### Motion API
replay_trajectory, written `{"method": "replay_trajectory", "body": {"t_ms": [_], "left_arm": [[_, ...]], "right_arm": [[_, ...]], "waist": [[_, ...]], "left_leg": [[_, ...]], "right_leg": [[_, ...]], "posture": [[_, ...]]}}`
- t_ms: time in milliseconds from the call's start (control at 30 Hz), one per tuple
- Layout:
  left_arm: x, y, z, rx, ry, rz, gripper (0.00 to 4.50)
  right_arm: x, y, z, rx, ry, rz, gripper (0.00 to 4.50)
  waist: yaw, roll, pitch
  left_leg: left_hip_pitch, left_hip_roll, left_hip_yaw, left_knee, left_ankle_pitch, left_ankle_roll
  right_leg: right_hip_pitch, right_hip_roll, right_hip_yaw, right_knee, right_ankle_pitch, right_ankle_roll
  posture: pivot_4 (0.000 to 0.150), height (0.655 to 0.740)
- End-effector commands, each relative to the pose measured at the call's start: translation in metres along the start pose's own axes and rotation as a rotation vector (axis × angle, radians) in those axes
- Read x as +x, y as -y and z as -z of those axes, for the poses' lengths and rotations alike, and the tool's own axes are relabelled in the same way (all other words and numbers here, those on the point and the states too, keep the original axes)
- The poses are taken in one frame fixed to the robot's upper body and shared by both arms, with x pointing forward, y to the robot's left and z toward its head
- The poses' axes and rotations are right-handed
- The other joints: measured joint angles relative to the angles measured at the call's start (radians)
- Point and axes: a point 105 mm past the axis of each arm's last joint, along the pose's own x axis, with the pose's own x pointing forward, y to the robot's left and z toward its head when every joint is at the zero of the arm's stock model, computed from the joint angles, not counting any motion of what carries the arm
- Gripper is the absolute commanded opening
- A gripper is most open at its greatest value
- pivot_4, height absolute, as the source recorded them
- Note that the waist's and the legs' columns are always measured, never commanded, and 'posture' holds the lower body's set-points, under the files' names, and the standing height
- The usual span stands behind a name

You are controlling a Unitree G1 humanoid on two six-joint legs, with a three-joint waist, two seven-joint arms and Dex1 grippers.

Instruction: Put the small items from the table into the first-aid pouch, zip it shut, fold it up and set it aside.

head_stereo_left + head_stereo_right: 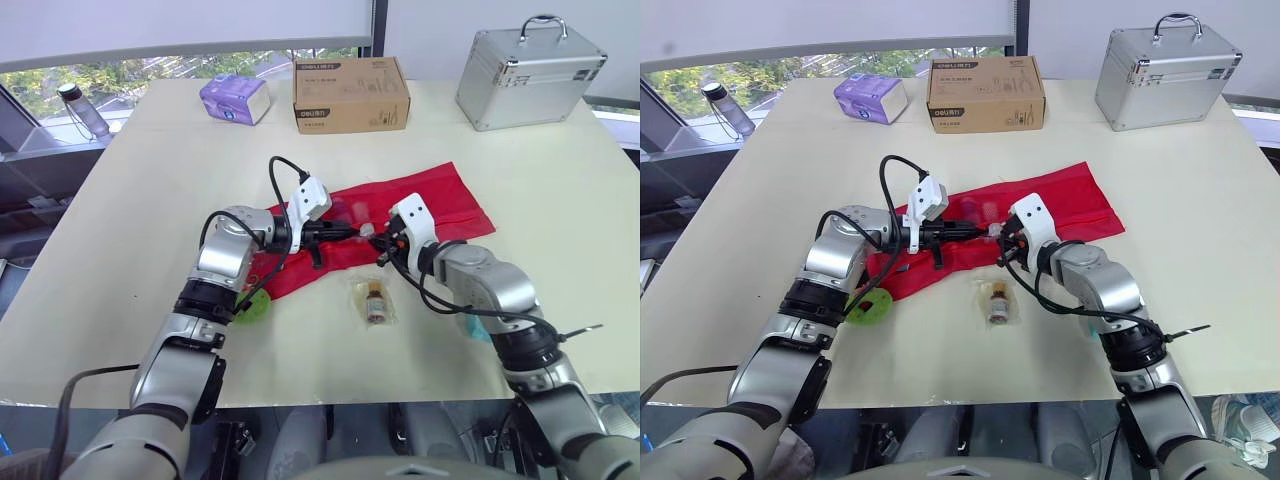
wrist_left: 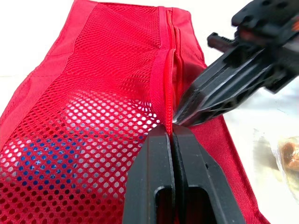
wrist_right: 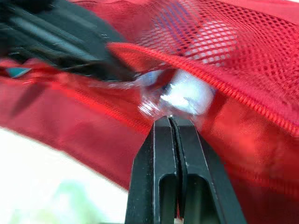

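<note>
Right gripper (image 3: 169,119) — jaws together — pinches clear packet (image 3: 184,96) at pouch (image 3: 254,49).

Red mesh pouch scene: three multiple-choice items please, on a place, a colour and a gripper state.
1. Where is the small brown bottle in its clear bag?
A. On the pale table beside the red mesh pouch.
B. Inside the pouch.
C. On the floor.

2. What colour is the soft plastic-wrapped pack beside the brown cardboard box?
A. Green.
B. Purple.
C. Orange.

3. The left gripper is:
A. Open above the table.
B. Holding the bottle.
C. Shut on the pouch's zip edge.

Key: 1 A, it lies on the tabletop; 2 B, its wrapper is purple; 3 C, it pinches the zip edge; the right gripper pinches a clear-wrapped packet.
</note>
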Motion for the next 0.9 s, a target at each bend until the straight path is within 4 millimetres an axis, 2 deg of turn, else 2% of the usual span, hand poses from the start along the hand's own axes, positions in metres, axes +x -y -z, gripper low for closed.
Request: {"method": "replay_trajectory", "body": {"t_ms": [33,200,333,600,700,900], "left_arm": [[-0.003,0.001,-0.011,0.035,0.024,0.005,0.0],[-0.003,0.0,-0.01,0.039,0.018,0.002,0.0],[-0.003,0.0,-0.009,0.041,0.016,-0.003,0.0],[-0.005,-0.003,-0.006,0.031,0.023,-0.034,0.0],[-0.005,-0.005,-0.007,0.021,0.035,-0.047,0.0],[-0.006,-0.007,-0.01,0.016,0.049,-0.053,0.0]], "right_arm": [[0.011,0.0,-0.019,-0.053,0.059,0.016,0.04],[0.03,0.006,-0.031,-0.084,0.091,0.049,0.04],[0.035,0.012,-0.031,-0.106,0.094,0.067,0.04],[0.008,0.004,-0.032,-0.135,0.148,-0.007,0.04],[-0.005,0.003,-0.03,-0.125,0.177,0.011,0.04],[-0.019,0.005,-0.022,-0.068,0.195,0.096,0.04]], "waist": [[0.0,0.0,0.0],[-0.001,0.0,0.0],[-0.001,0.0,0.0],[0.0,0.0,0.0],[0.0,0.0,0.0],[0.001,0.0,0.0]], "left_leg": [[0.0,0.0,0.0,0.0,0.0,0.0],[0.0,0.0,0.0,0.0,0.0,0.0],[0.0,0.0,0.0,0.0,0.0,0.0],[0.0,0.0,0.0,0.0,0.0,0.0],[0.0,0.0,0.0,-0.001,0.0,0.0],[0.0,0.0,0.0,0.0,0.0,0.0]], "right_leg": [[0.0,0.0,0.0,0.0,0.0,0.0],[0.0,0.0,0.0,0.0,0.0,0.0],[0.0,0.0,0.0,0.0,0.0,0.0],[0.0,0.0,0.0,0.0,0.0,0.0],[0.0,0.0,0.0,0.0,0.0,0.0],[0.0,0.0,0.0,0.0,0.0,0.0]], "posture": [[0.15,0.74],[0.15,0.74],[0.15,0.74],[0.15,0.74],[0.15,0.74],[0.15,0.74]]}}
